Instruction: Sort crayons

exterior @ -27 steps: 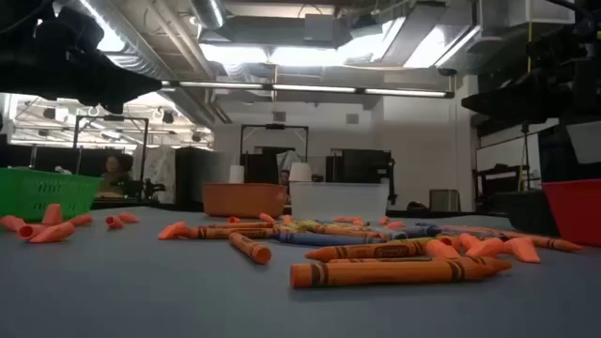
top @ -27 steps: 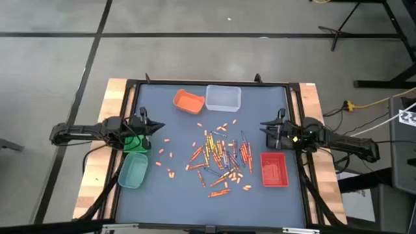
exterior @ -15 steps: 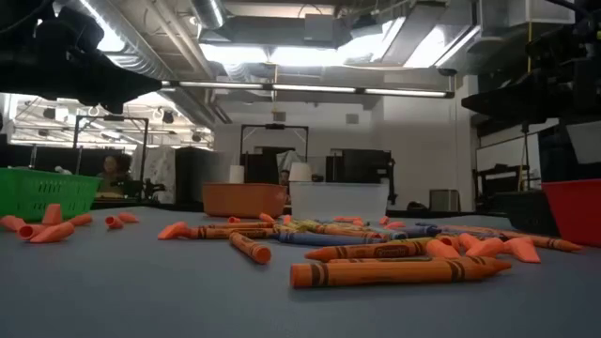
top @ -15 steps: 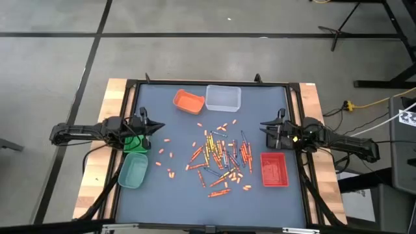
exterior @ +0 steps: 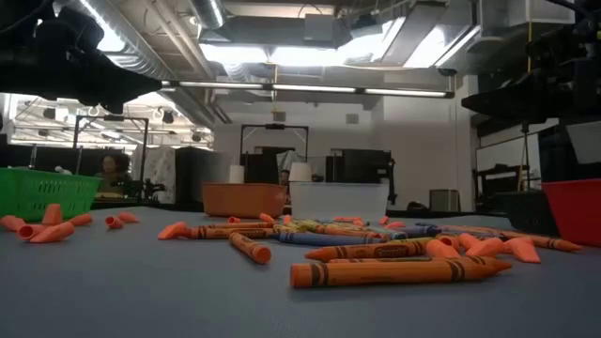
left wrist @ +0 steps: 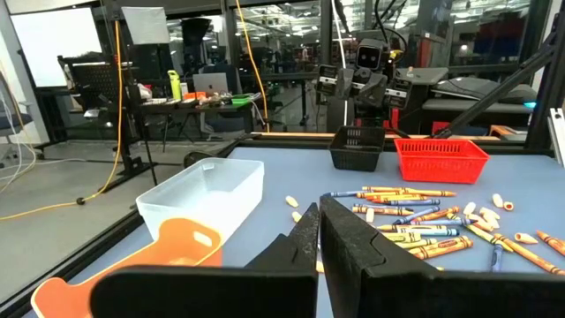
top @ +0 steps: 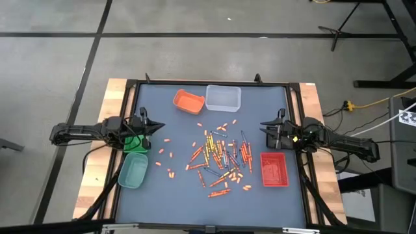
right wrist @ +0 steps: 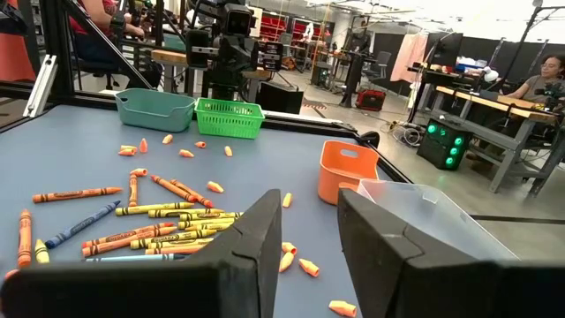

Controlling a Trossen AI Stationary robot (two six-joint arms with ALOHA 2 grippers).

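- The crayons (top: 220, 159) lie scattered on the middle of my table (top: 260, 201), with small pencil-cap erasers (top: 166, 156) spread toward my left side.
- My left gripper (top: 158, 127) hangs over the table's left edge, above a basket (top: 134, 144); a second tray (top: 133, 170) sits just beside that basket.
- My right gripper (top: 263, 126) hangs at the right edge, a basket (top: 273, 169) on the table near it.
- Two bins sit side by side at the far edge: one (top: 188, 101) left, one (top: 223, 97) right.
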